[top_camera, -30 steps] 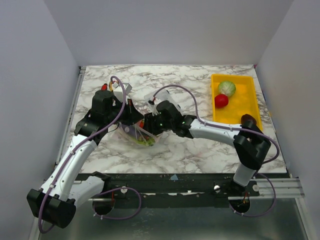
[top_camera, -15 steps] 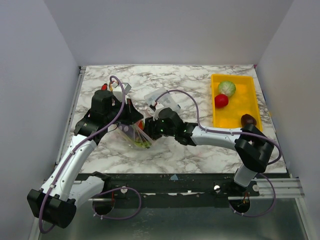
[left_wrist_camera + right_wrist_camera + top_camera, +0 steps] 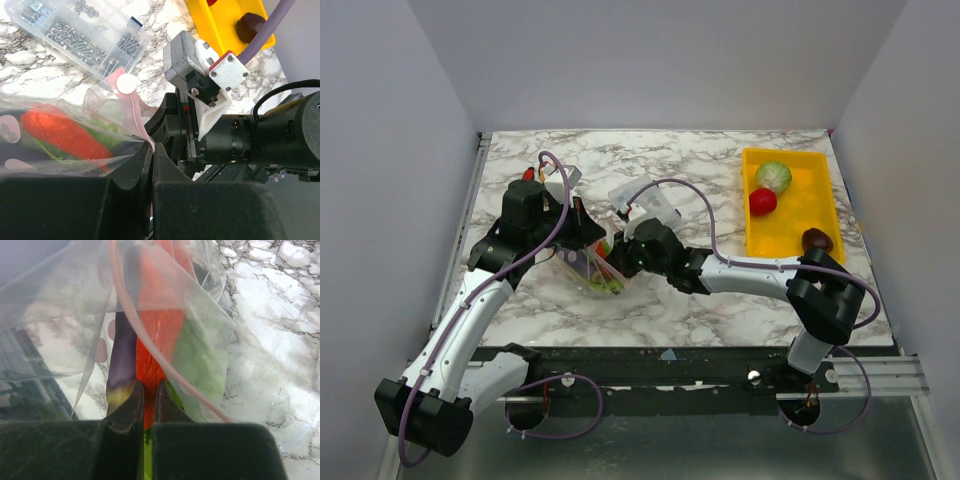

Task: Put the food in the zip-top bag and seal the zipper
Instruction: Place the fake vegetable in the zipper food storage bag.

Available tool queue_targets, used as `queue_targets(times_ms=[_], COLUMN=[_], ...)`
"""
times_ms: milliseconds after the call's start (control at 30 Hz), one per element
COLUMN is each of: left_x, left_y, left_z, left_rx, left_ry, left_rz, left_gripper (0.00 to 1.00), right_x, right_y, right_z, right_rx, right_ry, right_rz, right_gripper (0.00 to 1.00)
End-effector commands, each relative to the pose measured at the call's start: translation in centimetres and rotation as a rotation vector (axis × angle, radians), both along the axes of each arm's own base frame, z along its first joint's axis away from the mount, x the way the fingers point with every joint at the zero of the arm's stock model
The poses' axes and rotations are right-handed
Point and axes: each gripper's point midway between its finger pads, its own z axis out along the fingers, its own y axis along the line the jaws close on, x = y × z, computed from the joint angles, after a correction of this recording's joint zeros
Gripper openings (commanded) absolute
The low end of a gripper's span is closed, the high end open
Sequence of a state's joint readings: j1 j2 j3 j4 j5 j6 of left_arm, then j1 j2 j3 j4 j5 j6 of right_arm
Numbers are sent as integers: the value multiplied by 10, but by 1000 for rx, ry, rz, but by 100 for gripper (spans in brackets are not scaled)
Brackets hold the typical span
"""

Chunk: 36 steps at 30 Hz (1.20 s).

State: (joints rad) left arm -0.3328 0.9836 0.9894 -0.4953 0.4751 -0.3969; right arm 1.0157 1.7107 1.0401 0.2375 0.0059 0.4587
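1. Between the two grippers, near the middle of the marble table (image 3: pixel 720 160), sits the clear zip-top bag (image 3: pixel 582 272), held from both sides.
2. The left gripper (image 3: pixel 152 160) has its jaws pressed together on the zipper (image 3: pixel 134 112), the pink strip that curls up and away from its fingertips along the bag's mouth.
3. Just past the left gripper's fingertips, a long red food piece (image 3: pixel 60 132) and some green food (image 3: pixel 107 127) lie inside the bag.
4. The right gripper (image 3: pixel 148 400) faces the left one, almost touching it, with its jaws closed tight on the bag's plastic. The red piece shows in the narrow slit between its fingers.
5. Directly ahead of the right gripper, seen through the film, are a purple piece (image 3: pixel 122 360) to the left of the red one and a green piece (image 3: pixel 200 360) to the right. The thin pink zipper line crosses in front of them.
6. Just beyond both grippers stands a rigid clear box of screws and nuts (image 3: pixel 75 32).
7. Well apart from the grippers, off to the right gripper's right, is a yellow tray (image 3: pixel 810 195). It holds a pale green cabbage ball (image 3: pixel 773 176) and a red round fruit (image 3: pixel 763 201).
8. A dark maroon piece (image 3: pixel 817 240) sits at the tray's near edge, close to the right arm's elbow.
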Motion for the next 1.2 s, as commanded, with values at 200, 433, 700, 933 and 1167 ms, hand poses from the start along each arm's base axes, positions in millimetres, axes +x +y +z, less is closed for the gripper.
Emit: queue_targets(times_ms=[200, 433, 700, 933, 1167], left_x=[4, 4, 4, 4, 5], left_y=[-3, -2, -3, -3, 0], left_z=[18, 19, 20, 19, 18], left_rx=[-38, -37, -43, -42, -31], left_ry=[-68, -75, -73, -72, -73], left_rz=[-13, -10, -16, -15, 3], left_gripper=[0, 0, 0, 0, 0], right_x=[-2, 10, 26, 32, 32], right_y=[-3, 0, 4, 36, 47], right_z=[12, 4, -16, -10, 2], right_rx=[-54, -35, -39, 0, 48], right_ry=[-68, -80, -133, -137, -126], right_rz=[46, -14, -61, 8, 19], right_gripper=[0, 25, 40, 36, 40])
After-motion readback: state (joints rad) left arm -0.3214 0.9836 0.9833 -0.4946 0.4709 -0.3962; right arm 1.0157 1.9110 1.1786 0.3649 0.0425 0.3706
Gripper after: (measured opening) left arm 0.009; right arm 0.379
